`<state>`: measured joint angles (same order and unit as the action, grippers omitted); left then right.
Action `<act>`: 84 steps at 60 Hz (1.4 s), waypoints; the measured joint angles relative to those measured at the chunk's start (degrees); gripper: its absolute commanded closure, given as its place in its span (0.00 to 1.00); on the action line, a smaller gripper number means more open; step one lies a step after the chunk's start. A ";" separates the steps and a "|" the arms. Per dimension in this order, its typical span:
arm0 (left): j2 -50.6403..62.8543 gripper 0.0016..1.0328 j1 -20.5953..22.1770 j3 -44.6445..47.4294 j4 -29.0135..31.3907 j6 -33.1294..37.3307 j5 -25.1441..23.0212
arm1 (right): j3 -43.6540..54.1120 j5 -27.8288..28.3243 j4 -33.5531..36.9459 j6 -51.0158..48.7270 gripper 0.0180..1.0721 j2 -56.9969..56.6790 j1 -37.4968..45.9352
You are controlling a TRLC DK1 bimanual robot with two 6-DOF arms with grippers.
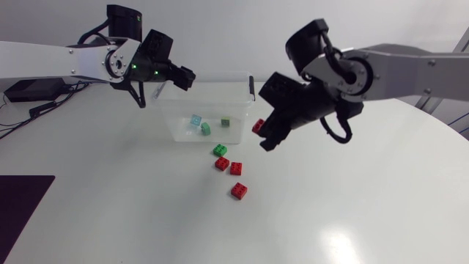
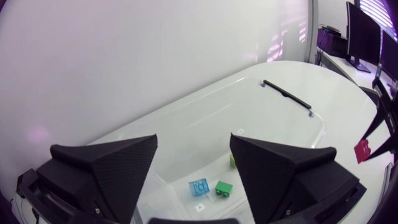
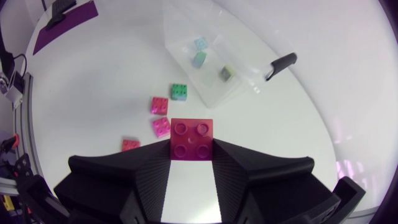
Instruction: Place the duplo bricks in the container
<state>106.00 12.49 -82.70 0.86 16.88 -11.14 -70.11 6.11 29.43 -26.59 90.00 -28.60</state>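
Red duplo brick (image 3: 192,134) pinched btwn right claw (image 3: 191,153) tips, just beside container (image 1: 176,117)

A dark mat (image 1: 22,207) lies on the white table (image 1: 366,213).

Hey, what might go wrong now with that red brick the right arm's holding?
The red brick in the right gripper hangs at the container rim, not clearly over it; released now, it may bounce outside. The left gripper hangs open over the other end, so the arms might crowd.
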 measured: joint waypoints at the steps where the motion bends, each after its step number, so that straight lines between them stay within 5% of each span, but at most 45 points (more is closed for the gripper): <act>1: -0.74 0.07 0.00 0.81 0.00 -0.04 0.07 | -0.85 -0.04 0.20 0.09 0.77 0.00 -0.09; 21: -19.26 0.07 2.71 20.74 2.25 3.32 -2.49 | -18.75 -2.19 0.44 4.33 0.76 8.17 -1.16; 39: -24.00 0.07 3.08 34.53 3.85 8.87 -4.04 | -36.52 -4.13 2.34 5.81 0.74 23.89 -1.46; 50: -23.89 0.07 5.05 36.92 3.85 10.01 -4.48 | -48.39 -5.14 5.60 6.71 0.46 33.16 -1.36; 54: -23.52 0.07 6.03 36.92 3.63 10.19 -4.48 | -52.06 -5.14 7.93 7.19 0.18 35.95 -1.29; 57: -23.34 0.07 6.56 36.92 3.52 10.19 -4.50 | -54.47 -5.16 9.94 7.74 0.05 37.79 -1.18; 74: -17.64 0.07 8.85 36.13 2.91 10.16 -4.66 | -56.37 -4.90 15.91 9.77 0.05 38.12 -1.01; 84: -12.48 0.07 11.21 33.40 2.01 10.14 -4.63 | -44.37 -4.46 14.16 10.19 0.05 26.27 -0.92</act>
<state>93.51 23.70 -49.30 2.87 27.03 -15.77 -114.48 1.65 43.59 -16.40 116.27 -29.52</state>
